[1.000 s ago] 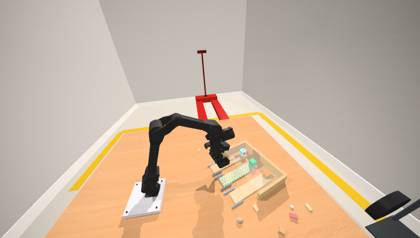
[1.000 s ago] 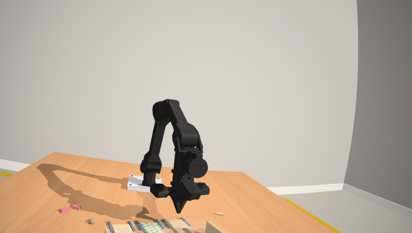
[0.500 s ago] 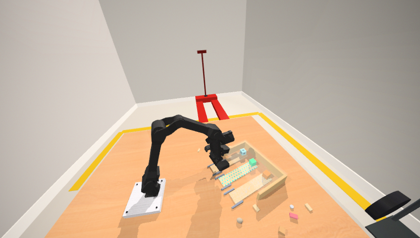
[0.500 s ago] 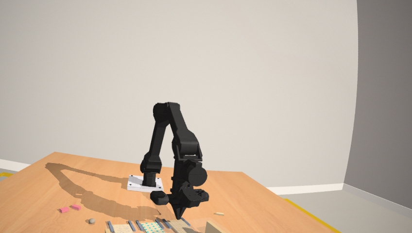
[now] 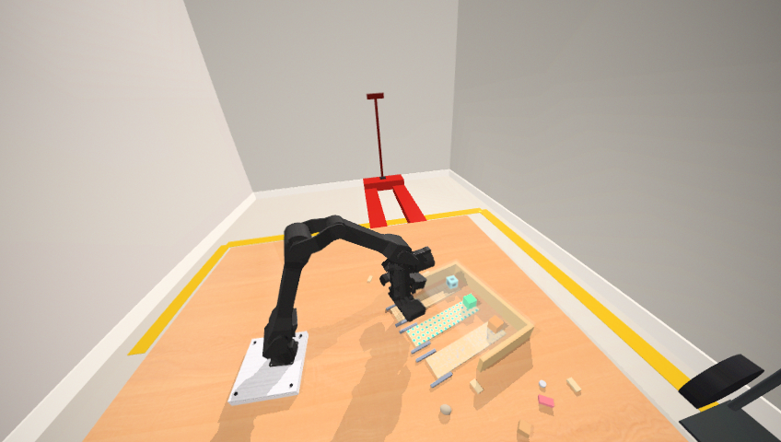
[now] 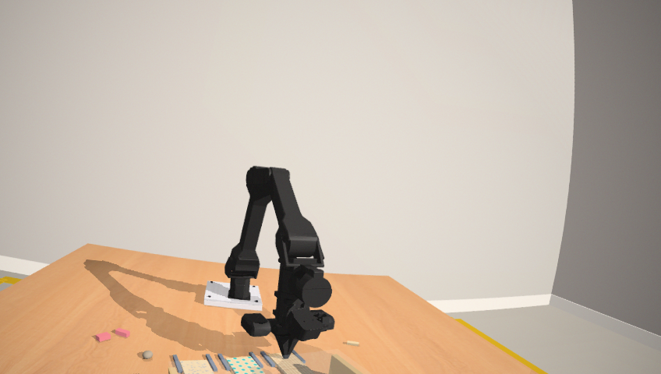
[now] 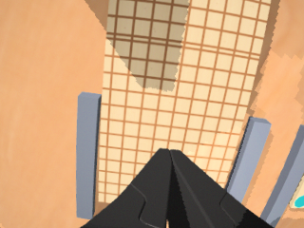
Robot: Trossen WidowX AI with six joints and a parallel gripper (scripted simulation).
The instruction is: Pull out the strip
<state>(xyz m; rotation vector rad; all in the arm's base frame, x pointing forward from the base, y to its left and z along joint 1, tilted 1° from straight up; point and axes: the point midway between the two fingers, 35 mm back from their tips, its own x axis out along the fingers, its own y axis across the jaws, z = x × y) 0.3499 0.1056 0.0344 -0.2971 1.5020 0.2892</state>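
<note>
My gripper (image 6: 286,355) (image 7: 167,159) is shut, with nothing seen between its fingertips. It points down at the near end of the grid-patterned strip (image 5: 437,298) (image 6: 298,367) (image 7: 209,95); whether it touches is unclear. A light blue cube (image 5: 451,282) with a darker mark on its face is near that strip's far end. A green cube (image 5: 469,301) is at the far end of the teal-dotted strip (image 5: 438,325) (image 6: 243,364). An orange cube (image 5: 495,322) is near the far end of the pale speckled strip (image 5: 457,353) (image 6: 194,367). The contact under each cube is too small to tell.
A wooden wall (image 5: 507,347) encloses the cubes at the back and sides. Blue-grey bars (image 5: 441,379) (image 7: 88,157) flank the strips' near ends. A grey pebble (image 5: 445,409) (image 6: 147,354), a pink block (image 5: 545,401) and small tan blocks lie outside.
</note>
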